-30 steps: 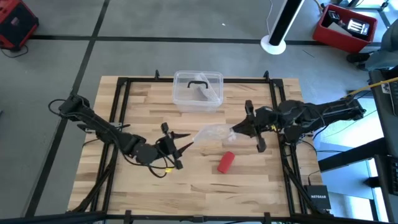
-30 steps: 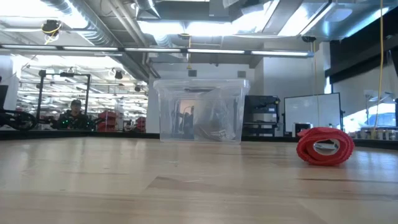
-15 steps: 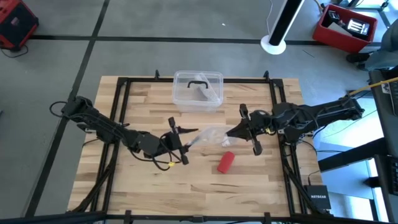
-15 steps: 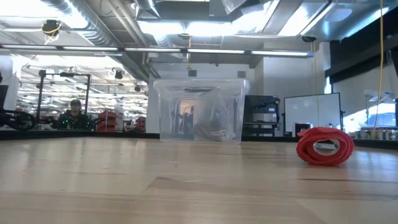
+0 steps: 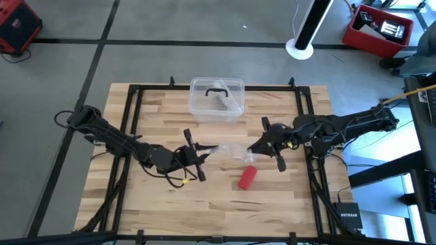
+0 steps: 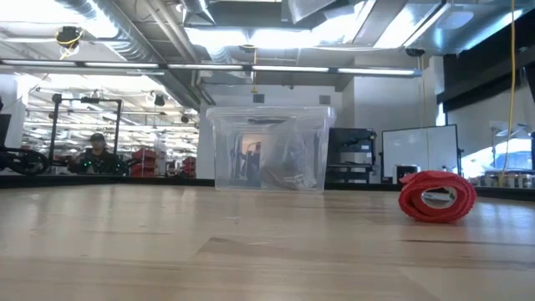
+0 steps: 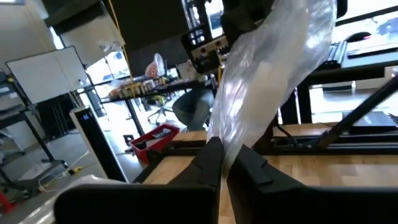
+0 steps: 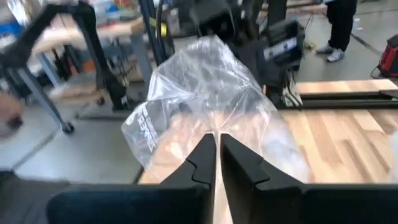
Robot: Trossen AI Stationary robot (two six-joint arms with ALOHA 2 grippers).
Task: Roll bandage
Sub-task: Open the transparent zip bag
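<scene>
My left pincer (image 5: 204, 150) is now pinching shut on one end of a clear plastic bag (image 5: 230, 150); a moment ago its fingers were standing wide apart just short of that bag, so the closing is the fresh change. In my left wrist view the two dark fingers (image 7: 210, 163) are meeting with the crinkled film rising from between them. My right pincer (image 5: 251, 148) is gripping the opposite end of the same bag, its fingers (image 8: 205, 158) pressed nearly together with only the thin plastic between them. Over the last second it has also been carrying that end a little toward the middle of the tabletop (image 5: 136, 197), so the bag is now hanging stretched between my two arms, above the wood.

The bandage (image 5: 247, 177) is lying on the tabletop as a small red roll, just in front of the bag and nearer to my right arm, touched by neither pincer. In the low view it is sitting on its side, already wound, apart from the clear lidded box (image 5: 216, 99) at the back.

I am judging that the rolling itself is finished, and that holding the bag at both ends is preparing to open it, perhaps to put the roll inside.
</scene>
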